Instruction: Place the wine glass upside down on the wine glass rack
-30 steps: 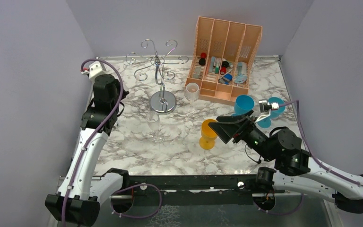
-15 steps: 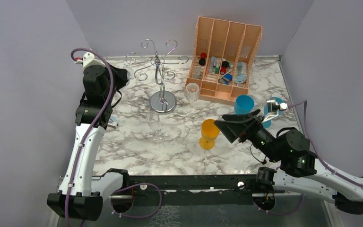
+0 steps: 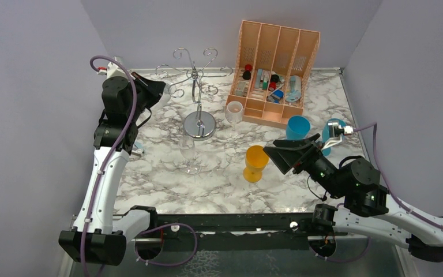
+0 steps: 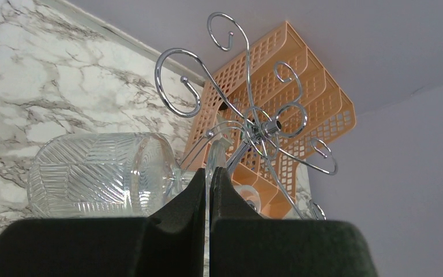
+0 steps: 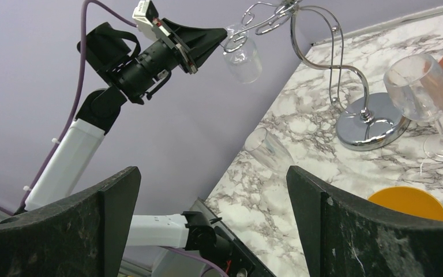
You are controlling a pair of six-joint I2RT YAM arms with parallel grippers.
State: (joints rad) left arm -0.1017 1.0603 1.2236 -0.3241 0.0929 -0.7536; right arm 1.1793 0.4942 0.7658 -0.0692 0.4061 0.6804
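Right wrist view gives me the best read. The clear ribbed wine glass (image 5: pixel 243 57) hangs bowl-down, well above the white marble table (image 5: pixel 311 127). It is right at the outer end of one curled arm of the silver wire wine glass rack (image 5: pixel 372 124). The left gripper (image 5: pixel 216 37) has it by the foot end, fingers pressed together on it. On the left wrist camera the two dark pads are closed with only a sliver between them. The glass's bowl lies off to one side there, and the rack's scrolls sit just beyond.

I can't tell from any view whether the foot sits inside the scroll or only beside it. The right gripper (image 5: pixel 213 179) is spread wide and holds nothing, high over the table near the orange plastic goblet (image 3: pixel 255 161).

As I judge it, the pick-up and the flip are done, and the carry to the rack is about finished. What's left is to seat the stem in the scroll so the foot rests on the wire. Then I'd release and back the arm off without nudging the rack.
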